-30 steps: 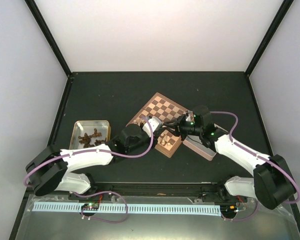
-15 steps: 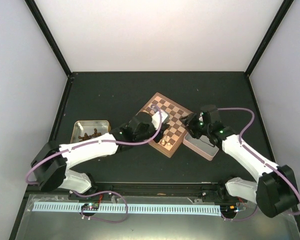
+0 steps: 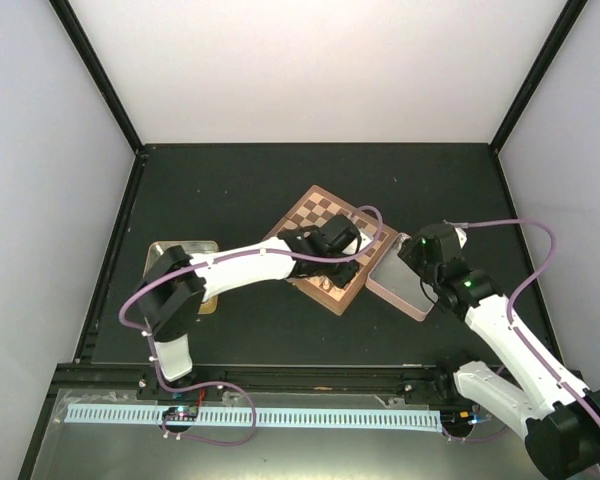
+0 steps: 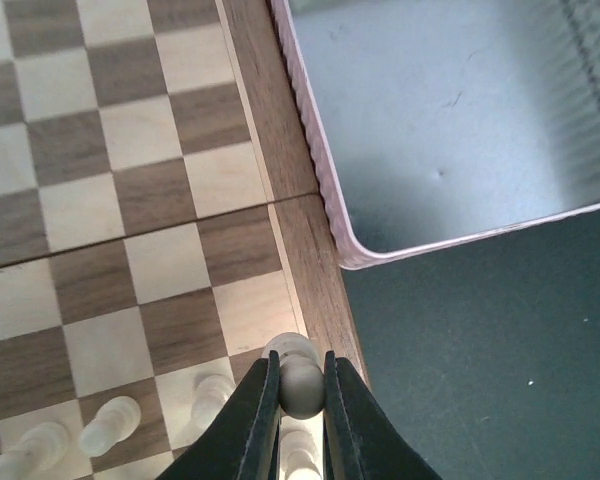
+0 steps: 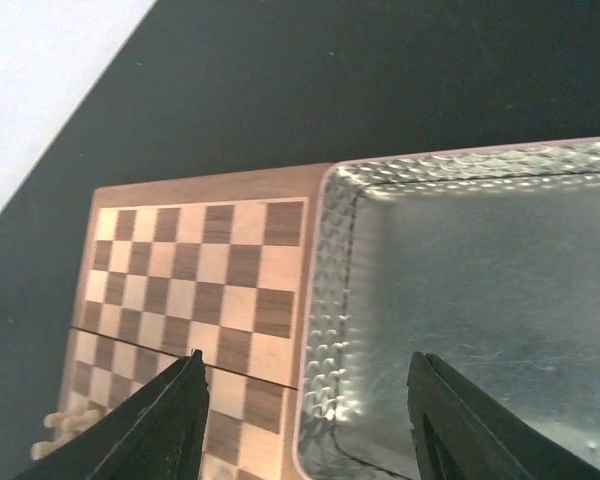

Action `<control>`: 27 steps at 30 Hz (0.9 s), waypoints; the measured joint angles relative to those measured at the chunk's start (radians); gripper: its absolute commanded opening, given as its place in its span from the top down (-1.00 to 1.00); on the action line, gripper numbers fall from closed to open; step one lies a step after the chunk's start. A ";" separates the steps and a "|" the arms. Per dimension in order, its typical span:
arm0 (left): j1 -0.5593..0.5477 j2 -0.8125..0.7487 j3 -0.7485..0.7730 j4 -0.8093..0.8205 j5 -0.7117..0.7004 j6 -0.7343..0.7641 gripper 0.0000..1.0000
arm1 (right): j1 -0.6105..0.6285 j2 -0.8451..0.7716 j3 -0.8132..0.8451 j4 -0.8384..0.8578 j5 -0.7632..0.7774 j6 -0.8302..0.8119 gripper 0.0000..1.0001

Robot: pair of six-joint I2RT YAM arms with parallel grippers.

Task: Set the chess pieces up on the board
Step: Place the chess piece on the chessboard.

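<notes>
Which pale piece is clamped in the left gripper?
The round-headed piece clamped in the left gripper, at the board's border; the other pieces sit free on squares.

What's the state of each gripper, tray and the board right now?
left gripper, shut on a pale chess piece at the board edge.
right gripper, open, empty, over the grey tray.
board, flat, pale pieces along one edge.
grey tray, empty where visible.
second tray, half hidden under the left arm.

Wearing white shells on the left arm (image 3: pixel 242 265) and right arm (image 3: pixel 500 325), broken by black joint housings. Trailing a purple cable (image 3: pixel 500 222) back from each wrist. Glowing with small green lights (image 3: pixel 426 243) just behind the right gripper (image 5: pixel 307 360). Ending in ridged, tapering black fingers (image 4: pixel 250 430).
</notes>
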State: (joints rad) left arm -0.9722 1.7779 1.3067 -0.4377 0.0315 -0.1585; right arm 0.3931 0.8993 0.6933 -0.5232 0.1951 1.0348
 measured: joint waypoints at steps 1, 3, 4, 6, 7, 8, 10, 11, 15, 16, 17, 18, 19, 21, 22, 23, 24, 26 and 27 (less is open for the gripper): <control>-0.002 0.025 0.024 -0.027 0.000 -0.003 0.92 | -0.001 0.001 -0.008 -0.002 0.005 -0.005 -0.11; -0.006 0.077 0.075 -0.082 0.000 -0.011 0.92 | -0.003 0.006 -0.025 -0.007 0.008 -0.009 -0.10; -0.007 0.094 0.090 -0.098 0.000 -0.014 0.92 | -0.003 0.009 -0.031 -0.009 0.008 -0.012 -0.11; -0.009 0.121 0.113 -0.134 0.001 -0.021 0.92 | -0.003 0.017 -0.040 -0.011 0.008 -0.016 -0.11; -0.010 0.130 0.119 -0.150 0.002 -0.025 0.92 | -0.003 0.020 -0.041 -0.012 0.008 -0.018 -0.11; -0.011 0.136 0.122 -0.164 0.002 -0.027 0.91 | -0.003 0.023 -0.043 -0.012 0.008 -0.021 -0.11; -0.011 0.150 0.134 -0.191 0.002 -0.032 0.91 | -0.005 0.026 -0.044 -0.013 0.007 -0.027 -0.11; -0.012 0.156 0.137 -0.203 0.002 -0.035 0.91 | -0.006 0.027 -0.044 -0.012 0.007 -0.028 -0.10; -0.012 0.173 0.148 -0.233 0.002 -0.039 0.89 | -0.008 0.028 -0.044 -0.013 0.007 -0.035 -0.11; -0.012 0.175 0.150 -0.238 0.002 -0.040 0.89 | -0.008 0.028 -0.044 -0.012 0.007 -0.035 -0.11; -0.012 0.177 0.151 -0.244 0.002 -0.040 0.88 | -0.008 0.029 -0.044 -0.012 0.007 -0.035 -0.10; -0.012 0.180 0.156 -0.251 0.002 -0.040 0.88 | -0.008 0.029 -0.044 -0.012 0.007 -0.035 -0.11; -0.012 0.185 0.163 -0.257 0.002 -0.040 0.87 | -0.008 0.029 -0.044 -0.013 0.007 -0.035 -0.11; -0.012 0.194 0.178 -0.264 0.002 -0.040 0.87 | -0.008 0.029 -0.044 -0.012 0.006 -0.036 -0.11; -0.012 0.198 0.184 -0.266 0.002 -0.040 0.87 | -0.008 0.029 -0.044 -0.013 0.006 -0.036 -0.11; -0.012 0.202 0.191 -0.269 0.002 -0.040 0.86 | -0.008 0.029 -0.044 -0.013 0.007 -0.036 -0.11; -0.012 0.208 0.198 -0.272 0.002 -0.040 0.86 | -0.008 0.029 -0.044 -0.013 0.007 -0.038 -0.11; -0.012 0.215 0.204 -0.273 0.002 -0.040 0.86 | -0.008 0.029 -0.044 -0.013 0.007 -0.039 -0.11; -0.012 0.219 0.208 -0.277 0.002 -0.040 0.86 | -0.008 0.029 -0.044 -0.013 0.006 -0.039 -0.11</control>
State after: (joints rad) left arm -0.9840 1.9968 1.5150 -0.7143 0.0330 -0.1986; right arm 0.3855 0.9283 0.6495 -0.5358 0.2016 0.9955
